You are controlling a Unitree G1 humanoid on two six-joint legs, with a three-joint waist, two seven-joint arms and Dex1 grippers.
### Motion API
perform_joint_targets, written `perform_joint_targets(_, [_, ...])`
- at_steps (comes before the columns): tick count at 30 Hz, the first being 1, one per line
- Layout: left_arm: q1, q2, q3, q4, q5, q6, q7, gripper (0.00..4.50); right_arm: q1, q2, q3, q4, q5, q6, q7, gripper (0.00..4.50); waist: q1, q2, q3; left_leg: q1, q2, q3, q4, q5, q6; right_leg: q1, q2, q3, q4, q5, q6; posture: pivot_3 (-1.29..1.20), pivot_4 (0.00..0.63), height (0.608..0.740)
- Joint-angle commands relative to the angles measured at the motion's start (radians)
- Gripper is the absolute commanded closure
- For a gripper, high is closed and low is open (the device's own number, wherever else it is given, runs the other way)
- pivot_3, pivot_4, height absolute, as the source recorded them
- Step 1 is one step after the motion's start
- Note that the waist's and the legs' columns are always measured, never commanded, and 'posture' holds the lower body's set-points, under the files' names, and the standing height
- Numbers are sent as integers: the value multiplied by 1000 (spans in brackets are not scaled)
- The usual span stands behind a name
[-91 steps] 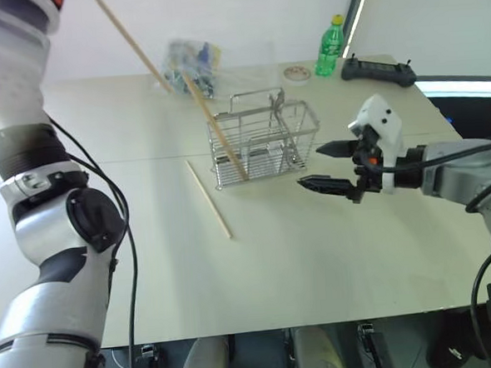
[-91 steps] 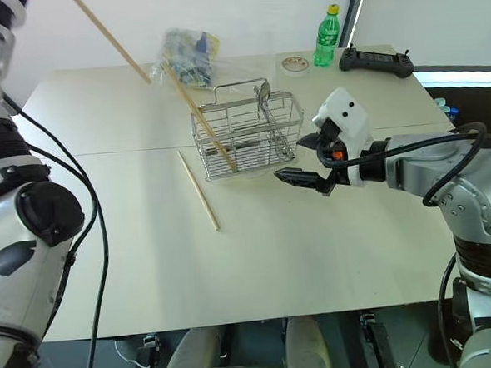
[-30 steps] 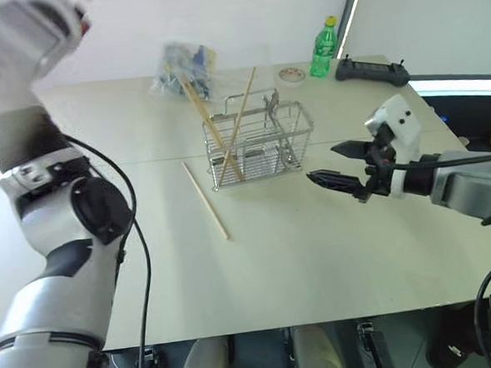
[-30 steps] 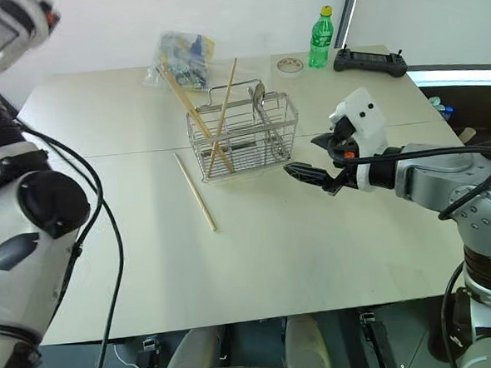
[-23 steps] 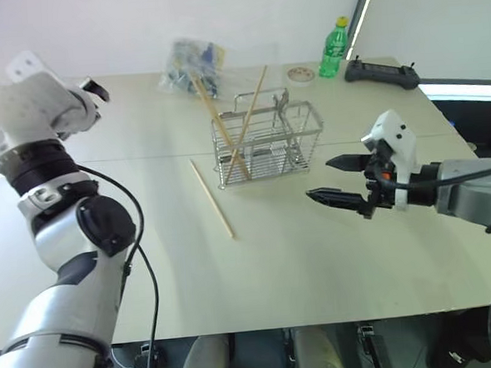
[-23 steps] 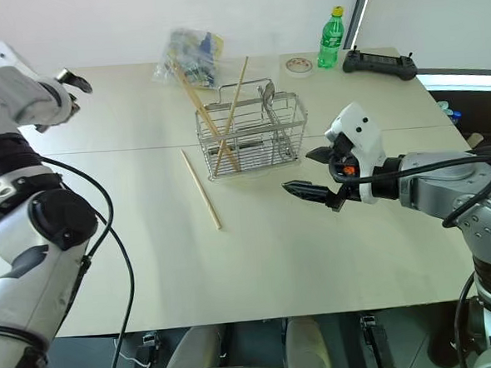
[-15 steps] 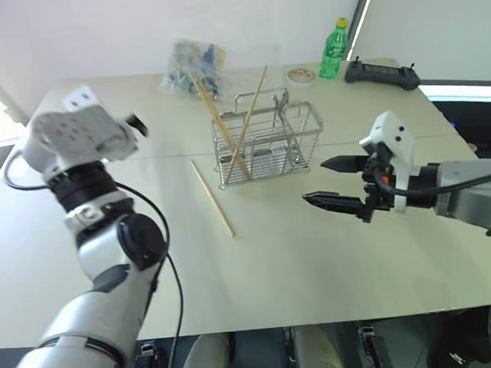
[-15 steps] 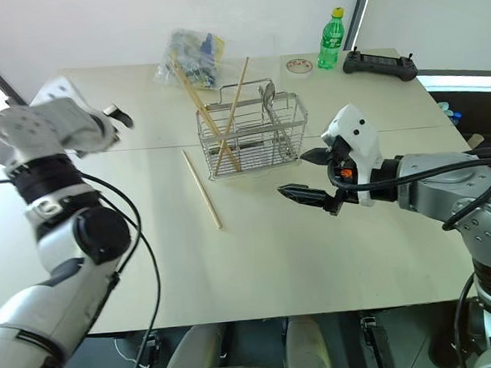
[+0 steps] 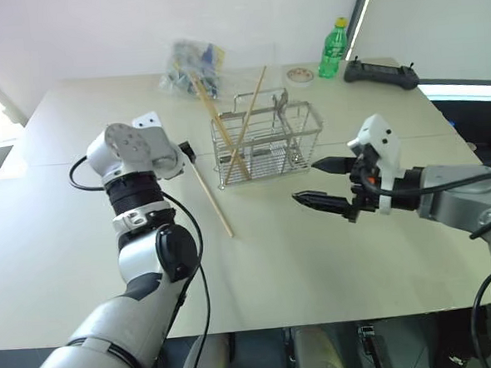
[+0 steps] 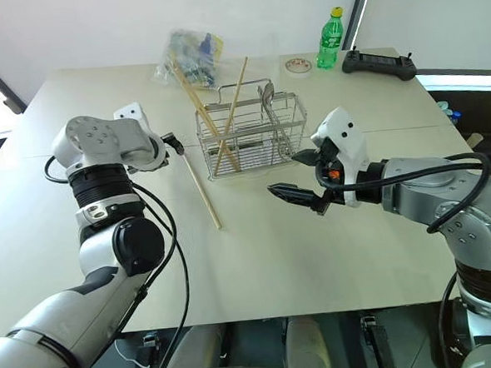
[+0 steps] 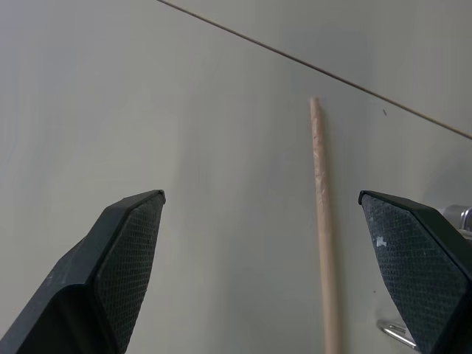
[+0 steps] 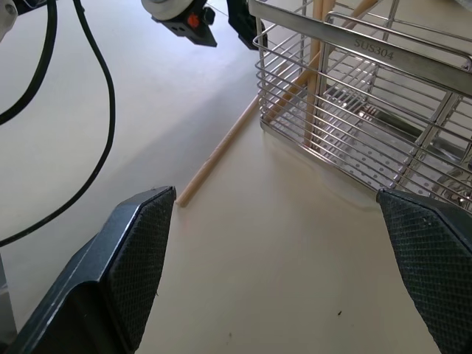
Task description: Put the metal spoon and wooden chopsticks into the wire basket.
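Left wrist view shows the left end effector [image 11: 269,258] spread wide over the last wooden chopstick [image 11: 322,221] (light, stiff, likely slippery) beside the wire basket [image 9: 267,146], best pinched mid-length.

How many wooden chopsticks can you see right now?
4. Three chopsticks stand crossed in the wire basket; one chopstick lies on the table beside it. None looks hidden.

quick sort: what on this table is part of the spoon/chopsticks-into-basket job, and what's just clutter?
Job:
- wire basket
- metal spoon, standing in the basket
- three wooden chopsticks leaning in the basket
- one chopstick lying on the table, beside the basket

Clutter:
- green bottle
- plastic bag
- tape roll
- black controller
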Motion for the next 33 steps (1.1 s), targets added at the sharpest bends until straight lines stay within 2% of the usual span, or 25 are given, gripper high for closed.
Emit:
perform_joint_targets(1, [-29,19,-53,72,20,-65,-51,49,-18,14,-15,-20,12,-10,-21,0,0,0,0,0,0,0,0,0,0,0,0,0,0,0,0,0,150,713])
perform_joint_targets(8, [-62,35,-92,247,33,-192,-107,49,-5,29,-24,-36,27,-6,-57,0,0,0,0,0,0,0,0,0,0,0,0,0,0,0,0,0,150,713])
perform_joint_targets(16, [-108,48,-59,438,9,-382,-84,49,0,29,-36,-40,47,-3,-91,0,0,0,0,0,0,0,0,0,0,0,-1,0,0,0,0,0,150,713])
perform_joint_targets(19, [-116,57,-55,481,-3,-422,-72,868,1,25,-41,-40,57,-2,-101,0,0,0,0,0,0,0,0,0,0,0,-1,0,0,0,0,0,150,713])
perform_joint_targets(26, [-129,67,-54,524,-29,-446,-55,4310,-3,17,-47,-32,73,-1,-112,0,1,0,0,0,0,0,0,0,0,0,-1,0,0,0,0,0,150,713])
perform_joint_targets(33, [-131,72,-34,527,-62,-433,-21,4412,-12,12,-45,-20,82,-4,-116,0,-1,0,0,0,0,0,0,0,0,0,-1,0,0,0,0,0,150,713])
